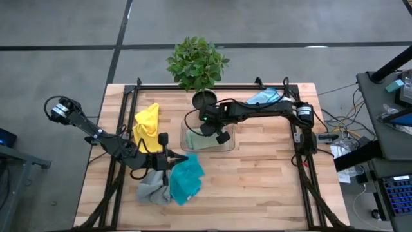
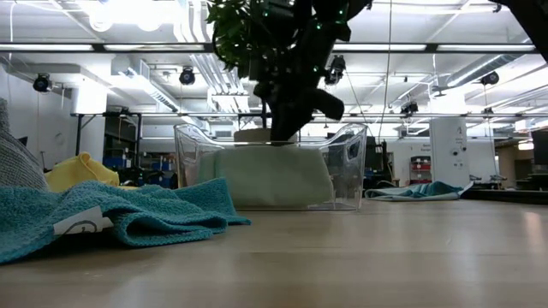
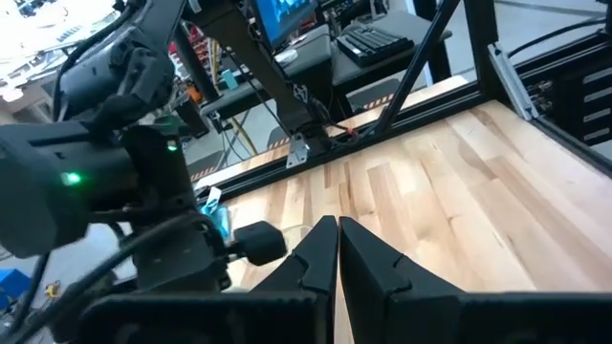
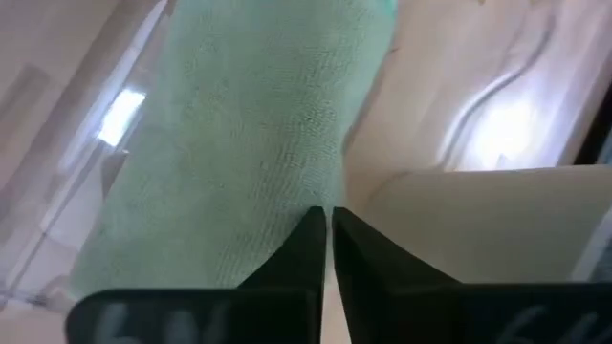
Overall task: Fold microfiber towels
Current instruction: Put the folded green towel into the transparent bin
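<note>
A folded sage green towel (image 1: 198,141) (image 4: 239,134) lies inside the clear plastic tray (image 1: 234,145) (image 2: 351,162) at mid-table. My right gripper (image 1: 222,136) (image 4: 323,218) is shut and points down at the towel's top, inside the tray. My left gripper (image 1: 175,158) (image 3: 337,227) hangs shut over the near left of the table and holds nothing. Below it lie a crumpled teal towel (image 1: 187,178) (image 2: 128,214) and a grey towel (image 1: 151,188). A yellow towel (image 1: 147,125) lies at the left and a light blue towel (image 1: 264,97) at the far right. My right gripper comes down on the sage green towel's top (image 4: 287,182) from above at a slant, fingers together with no cloth showing between them. In the low view its tip (image 2: 278,139) stands right at the towel's top edge. Whether it touches the cloth I cannot tell.
A potted plant (image 1: 196,61) stands just behind the tray at the far edge, close to the right arm. A black frame (image 1: 125,96) runs along the table's sides. Bare wood (image 1: 264,187) spreads over the near right.
</note>
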You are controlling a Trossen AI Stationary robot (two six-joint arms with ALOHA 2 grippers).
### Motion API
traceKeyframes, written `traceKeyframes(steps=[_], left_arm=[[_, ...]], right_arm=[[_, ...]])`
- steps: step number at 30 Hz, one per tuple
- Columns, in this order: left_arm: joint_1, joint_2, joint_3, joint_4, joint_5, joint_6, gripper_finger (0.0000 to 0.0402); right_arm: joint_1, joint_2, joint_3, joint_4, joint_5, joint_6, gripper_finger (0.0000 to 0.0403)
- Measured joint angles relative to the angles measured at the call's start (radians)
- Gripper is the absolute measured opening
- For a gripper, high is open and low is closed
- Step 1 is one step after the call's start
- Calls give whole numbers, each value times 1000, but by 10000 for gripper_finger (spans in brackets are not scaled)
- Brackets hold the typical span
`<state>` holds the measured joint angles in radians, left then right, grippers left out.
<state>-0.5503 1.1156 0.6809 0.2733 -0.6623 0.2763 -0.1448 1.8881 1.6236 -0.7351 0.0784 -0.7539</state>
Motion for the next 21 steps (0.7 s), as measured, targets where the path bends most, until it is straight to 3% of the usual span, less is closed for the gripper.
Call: traceKeyframes(steps=[9,13,17,21], left_arm=[[82,0,-34,16,-2,-81,0],[145,0,-34,-27,13,-167,0],[220,1,-16,-102,98,-228,0],[312,11,8,-138,257,-275,0]], right_arm=[[0,38,-25,32,5,3,9],[1,22,-25,42,86,2,9],[7,-42,-25,13,81,38,8],[39,-139,-71,2,80,91,8]])
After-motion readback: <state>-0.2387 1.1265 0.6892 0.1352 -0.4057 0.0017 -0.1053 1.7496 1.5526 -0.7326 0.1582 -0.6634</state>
